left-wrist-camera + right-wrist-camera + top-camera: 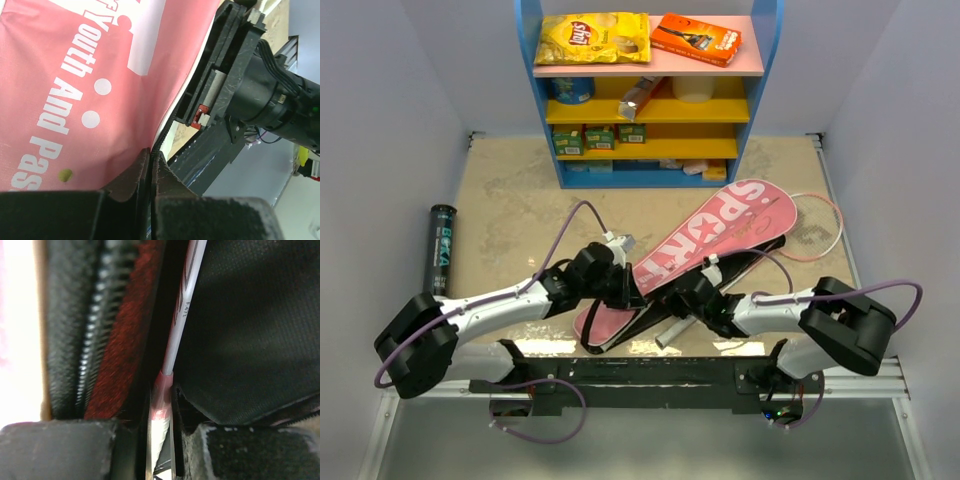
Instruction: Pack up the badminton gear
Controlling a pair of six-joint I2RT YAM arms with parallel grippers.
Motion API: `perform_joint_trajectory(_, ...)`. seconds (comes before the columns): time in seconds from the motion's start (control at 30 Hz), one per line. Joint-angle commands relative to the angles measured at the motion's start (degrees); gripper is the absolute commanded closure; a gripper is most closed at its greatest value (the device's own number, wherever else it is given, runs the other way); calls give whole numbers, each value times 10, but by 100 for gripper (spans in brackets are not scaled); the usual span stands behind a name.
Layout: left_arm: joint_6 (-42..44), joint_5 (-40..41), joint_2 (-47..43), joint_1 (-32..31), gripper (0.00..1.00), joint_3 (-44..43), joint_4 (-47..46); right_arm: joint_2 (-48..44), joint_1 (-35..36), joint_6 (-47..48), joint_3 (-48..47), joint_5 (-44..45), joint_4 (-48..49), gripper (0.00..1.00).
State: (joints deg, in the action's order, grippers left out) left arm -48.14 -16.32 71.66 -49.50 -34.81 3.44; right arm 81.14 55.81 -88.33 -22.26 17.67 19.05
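Note:
The pink SPORT bag (720,235) lies diagonally on the table, its opening toward me. My left gripper (623,285) is shut on the bag's upper edge by the zipper, and in the left wrist view (150,157) the jaws pinch the pink fabric (75,75). My right gripper (692,296) is shut on a racket where the thin shaft (180,315) meets the handle, seen in the right wrist view (161,400), inside the bag's black opening (250,315). A white handle (672,333) sticks out near me. A racket's pink-rimmed head (838,222) shows beyond the bag. The black tube (442,248) lies far left. No shuttlecock shows.
A blue and yellow shelf (650,100) stands at the back with the yellow crisp packet (593,38) and the orange box (697,37) on top. My right arm (260,90) is close beside the left gripper. White walls close in both sides.

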Motion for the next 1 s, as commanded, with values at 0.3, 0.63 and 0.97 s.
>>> perform_joint_trajectory(0.3,-61,-113,-15,-5,100,40,-55,57,-51,20,-44,114,67,100)
perform_joint_trajectory(0.63,-100,-162,-5,-3,100,48,-117,13,-57,61,-65,140,64,100)
perform_joint_trajectory(0.97,-57,-149,37,5,100,21,-76,-27,-56,89,6,112,140,100)
